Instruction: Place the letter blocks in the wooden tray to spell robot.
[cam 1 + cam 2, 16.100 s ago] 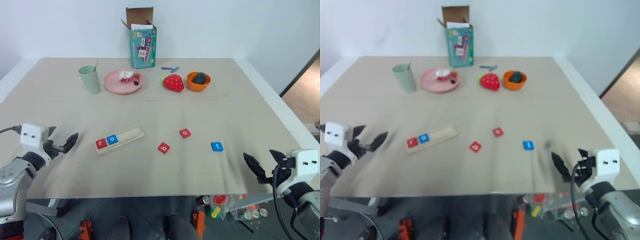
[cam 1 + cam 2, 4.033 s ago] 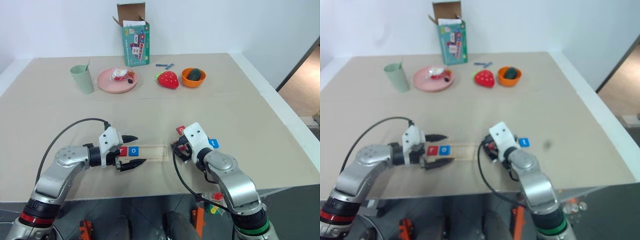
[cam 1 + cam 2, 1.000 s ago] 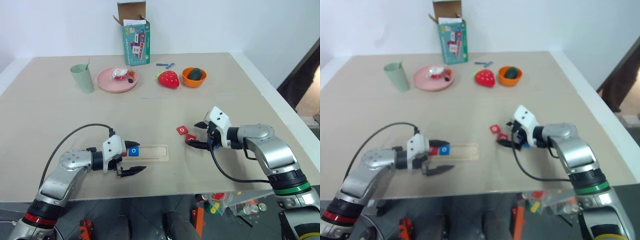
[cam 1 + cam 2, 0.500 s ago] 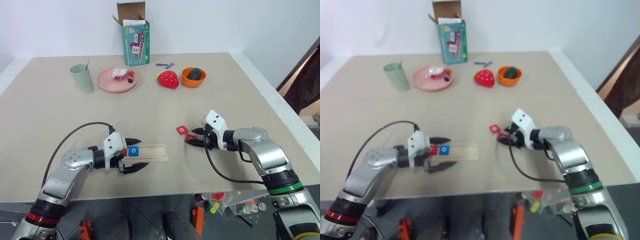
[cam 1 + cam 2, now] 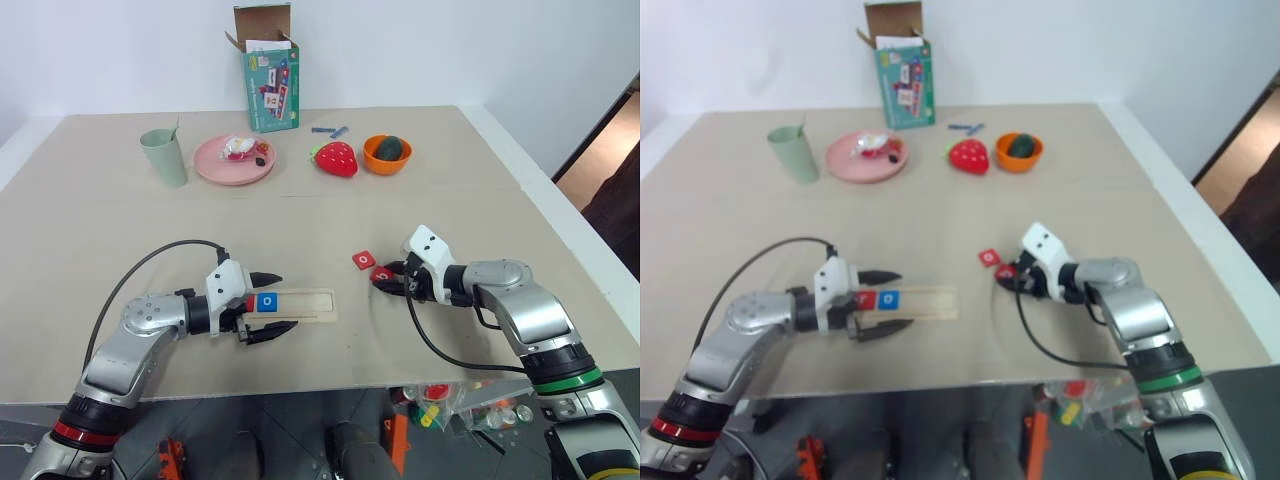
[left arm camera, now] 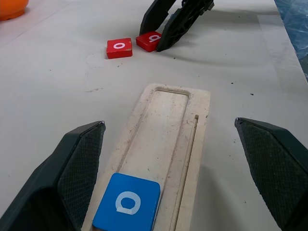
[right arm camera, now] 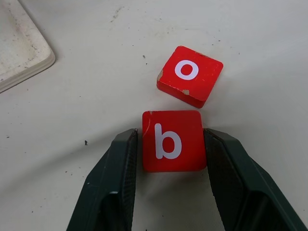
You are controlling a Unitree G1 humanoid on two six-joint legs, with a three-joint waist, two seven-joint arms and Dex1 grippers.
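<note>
Between right gripper (image 7: pixel 168 144) fingers: red b block (image 7: pixel 173 140), clamped; wooden tray (image 5: pixel 300 303) lies toward left gripper (image 5: pixel 274 303), spread open, empty.

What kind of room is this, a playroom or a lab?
Probably a robot test bench, not a playroom: a plain covered table against a bare white wall, staged toys like the strawberry toy and game box, and loose cable on the left arm.

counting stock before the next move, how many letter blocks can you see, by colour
red letter blocks: 3 (red r in the wooden tray, red o on the table, red b between the right fingers)
blue letter blocks: 1 (blue o in the wooden tray)
total: 4
</note>
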